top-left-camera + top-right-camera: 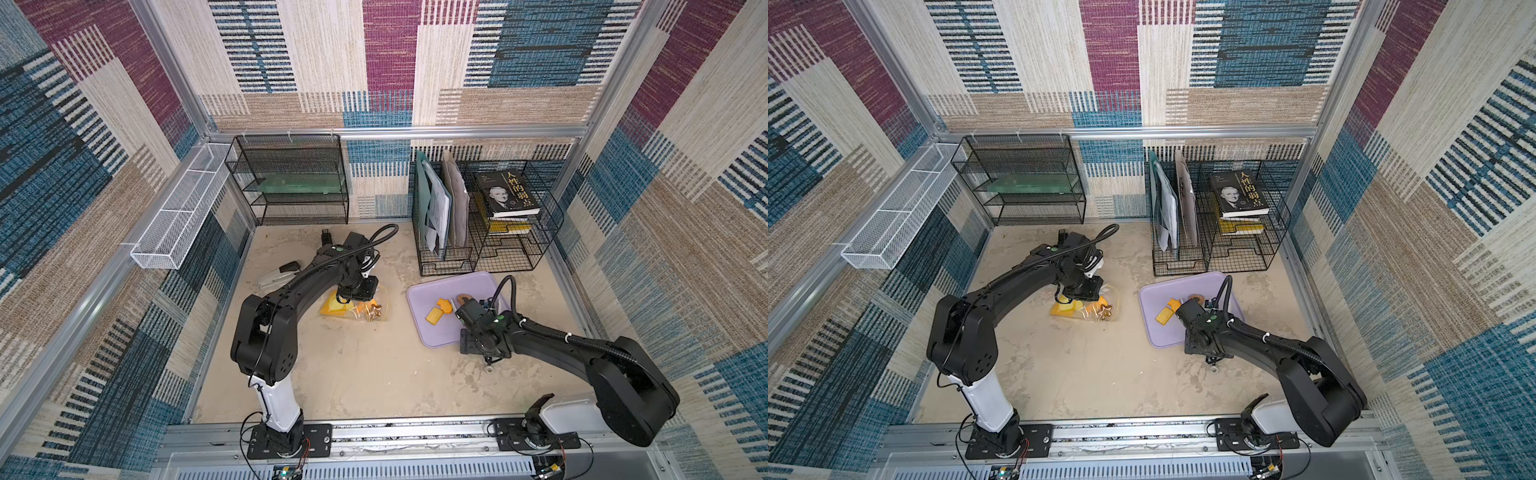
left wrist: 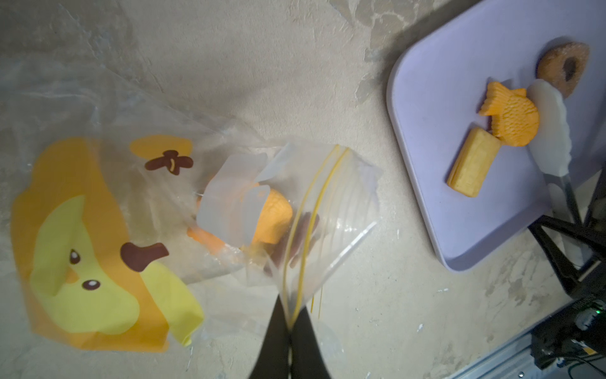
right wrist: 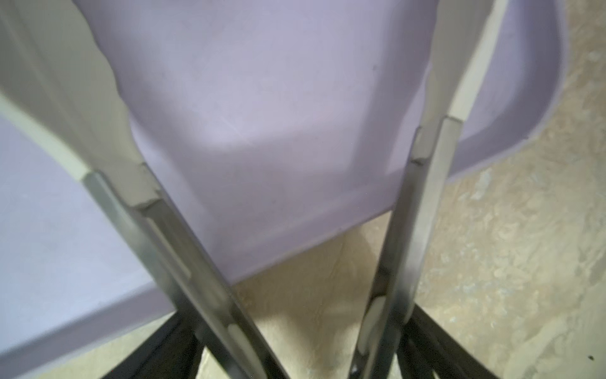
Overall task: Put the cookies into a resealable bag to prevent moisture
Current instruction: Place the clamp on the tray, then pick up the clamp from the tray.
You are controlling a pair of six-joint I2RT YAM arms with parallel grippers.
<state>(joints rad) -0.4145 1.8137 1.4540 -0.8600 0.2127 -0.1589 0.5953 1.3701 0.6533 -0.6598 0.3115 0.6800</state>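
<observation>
Left wrist only: duck-printed bag (image 2: pixel 157 203)

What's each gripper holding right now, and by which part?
The left gripper pinches the resealable bag at one end of its yellow zip strip. The right gripper holds the tongs by their metal arms, spread.

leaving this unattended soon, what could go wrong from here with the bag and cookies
1. The left gripper pinches only the zip edge of the resealable bag; the floppy film may slip out or its mouth sag shut.
2. The tip of the tongs lies beside the fish cookie, which touches the rectangular cookie; closing might shove both instead of gripping one.
</observation>
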